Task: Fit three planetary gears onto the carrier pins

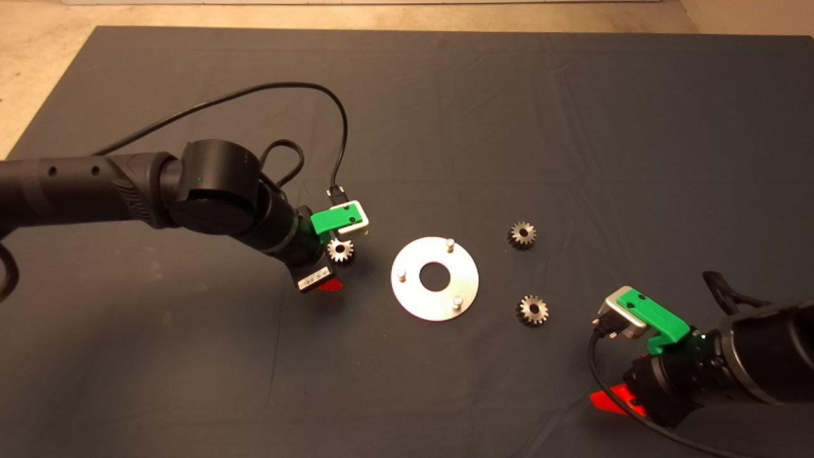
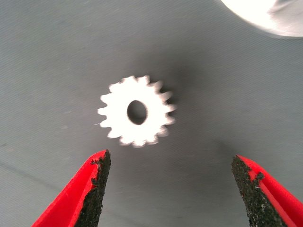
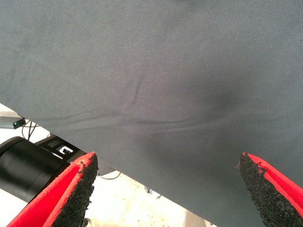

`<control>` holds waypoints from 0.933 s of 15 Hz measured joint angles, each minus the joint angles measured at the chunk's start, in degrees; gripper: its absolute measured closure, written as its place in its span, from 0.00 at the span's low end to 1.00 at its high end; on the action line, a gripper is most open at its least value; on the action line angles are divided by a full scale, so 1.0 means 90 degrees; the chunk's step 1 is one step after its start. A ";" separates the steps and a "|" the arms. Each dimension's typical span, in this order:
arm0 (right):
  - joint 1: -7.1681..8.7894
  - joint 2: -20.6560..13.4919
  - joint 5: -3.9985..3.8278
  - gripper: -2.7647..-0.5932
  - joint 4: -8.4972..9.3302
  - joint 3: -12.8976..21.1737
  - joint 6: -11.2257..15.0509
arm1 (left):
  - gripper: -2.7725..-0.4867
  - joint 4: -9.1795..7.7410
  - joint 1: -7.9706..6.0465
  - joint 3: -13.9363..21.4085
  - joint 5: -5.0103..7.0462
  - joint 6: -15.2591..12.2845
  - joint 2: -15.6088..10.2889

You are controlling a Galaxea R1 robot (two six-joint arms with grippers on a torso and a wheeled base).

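Observation:
The shiny round disc (image 1: 434, 278) lies mid-mat with its three carrier pins (image 1: 449, 242) standing bare. One planetary gear (image 1: 340, 250) lies flat to the disc's left. My left gripper (image 1: 333, 263) hovers over it, open. In the left wrist view that gear (image 2: 137, 112) sits just beyond and between the spread fingers (image 2: 97, 189), untouched, and the disc's rim (image 2: 265, 14) shows at the corner. Two more gears (image 1: 522, 235) (image 1: 532, 310) lie to the disc's right. My right gripper (image 1: 607, 367) waits at the lower right, open (image 3: 168, 189) and holding nothing.
A black cable (image 1: 318, 89) loops above the left arm. The dark mat (image 1: 572, 127) ends at a pale floor (image 1: 38, 76) at the back left. The right wrist view shows the mat's edge with a black robot part (image 3: 28, 168) beyond it.

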 joint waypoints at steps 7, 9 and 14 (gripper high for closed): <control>0.0000 0.0034 -0.0007 0.26 0.0000 0.0000 0.0000 | 0.43 0.0000 0.0003 -0.0230 -0.0468 0.0056 -0.0104; 0.0003 0.0070 0.0000 0.26 0.0000 0.0000 0.0000 | 0.43 -0.0003 0.0003 -0.0377 -0.0665 0.0056 -0.0051; 0.0003 0.0070 0.0000 0.26 0.0000 0.0001 0.0000 | 0.43 -0.0003 0.0005 -0.0542 -0.0844 0.0192 -0.0019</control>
